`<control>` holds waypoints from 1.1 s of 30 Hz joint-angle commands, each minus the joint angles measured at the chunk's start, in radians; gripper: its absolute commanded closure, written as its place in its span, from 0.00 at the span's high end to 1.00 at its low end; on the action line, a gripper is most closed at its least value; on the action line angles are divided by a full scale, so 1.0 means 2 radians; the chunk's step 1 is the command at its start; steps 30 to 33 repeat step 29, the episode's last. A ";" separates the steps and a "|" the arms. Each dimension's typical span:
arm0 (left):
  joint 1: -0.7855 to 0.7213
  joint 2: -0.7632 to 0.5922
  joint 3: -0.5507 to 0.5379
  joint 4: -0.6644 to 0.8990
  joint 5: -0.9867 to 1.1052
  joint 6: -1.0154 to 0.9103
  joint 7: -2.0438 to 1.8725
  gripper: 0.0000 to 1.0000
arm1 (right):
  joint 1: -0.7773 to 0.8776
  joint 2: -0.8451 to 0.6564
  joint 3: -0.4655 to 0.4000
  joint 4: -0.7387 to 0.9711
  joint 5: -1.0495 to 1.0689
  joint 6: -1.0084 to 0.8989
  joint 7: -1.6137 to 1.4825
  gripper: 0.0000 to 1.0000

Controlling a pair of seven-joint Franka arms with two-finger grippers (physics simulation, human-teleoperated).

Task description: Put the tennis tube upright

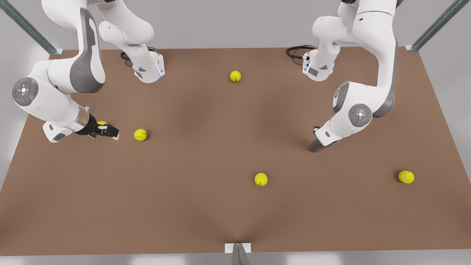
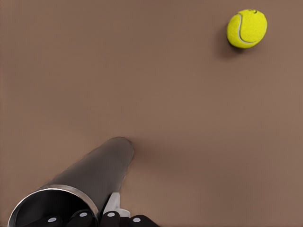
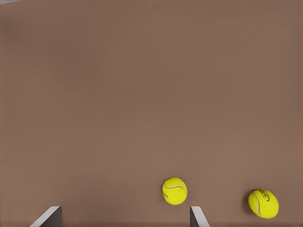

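We see the tennis tube [image 2: 92, 177] in the left wrist view, slanting from its rimmed open end by the camera down to the table [image 1: 206, 147], where its far end seems to touch. In the front view it sits on the table's right half, under the left gripper [image 1: 319, 141]. That gripper's fingers [image 2: 113, 208] sit against the rim, apparently clamped on it. A thin rim hold could slip as we tip the tube up, or the foot could skid. A tennis ball [image 2: 246, 29] lies well apart. The right gripper [image 1: 110, 131] waits near the left edge, fingers [image 3: 47, 217] wide and empty, two balls [image 3: 174, 190] ahead.
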 commanded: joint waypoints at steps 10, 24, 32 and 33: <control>-0.002 0.011 -0.002 0.001 0.006 0.014 -0.100 0.42 | 0.000 0.000 0.000 0.000 0.000 0.000 -0.007 1.00; -0.002 -0.122 0.015 0.115 -0.046 -0.187 -0.067 1.00 | 0.000 0.000 0.000 0.000 0.000 -0.001 -0.008 1.00; -0.001 -0.143 0.027 0.081 -0.003 -0.148 -0.024 1.00 | 0.000 0.000 0.000 0.000 0.001 0.000 -0.007 1.00; -0.001 -0.143 0.027 0.081 -0.003 -0.148 -0.024 1.00 | 0.000 0.000 0.000 0.000 0.001 0.000 -0.007 1.00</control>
